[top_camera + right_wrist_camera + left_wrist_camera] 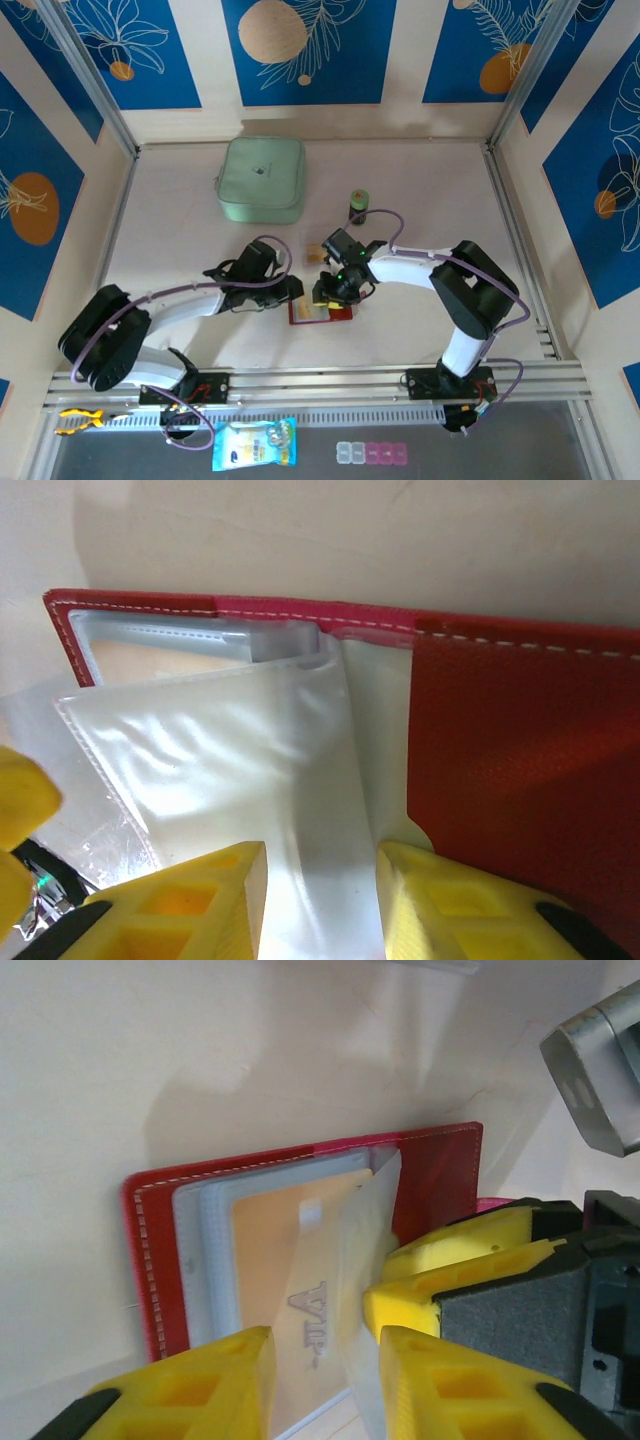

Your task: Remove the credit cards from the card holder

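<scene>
- Both grippers meet over the wallet (320, 311), lying open on the table (180, 250) between the arms.
- Left wrist view reads "VIP" on a tan card (285, 1290) in its clear pocket.
- Left gripper (325, 1380) jaws parted around that card; right gripper (318, 900) jaws spread around a clear sleeve (230, 770).
- Open table all around; green case (262, 179) well behind.

We see even, bright overhead light, soft shadows on bench (420, 180). Wrist views warm, close; yellow claw fingers (200, 1390) blurred at bottom edge. Glare on clear pockets (220, 750).
</scene>
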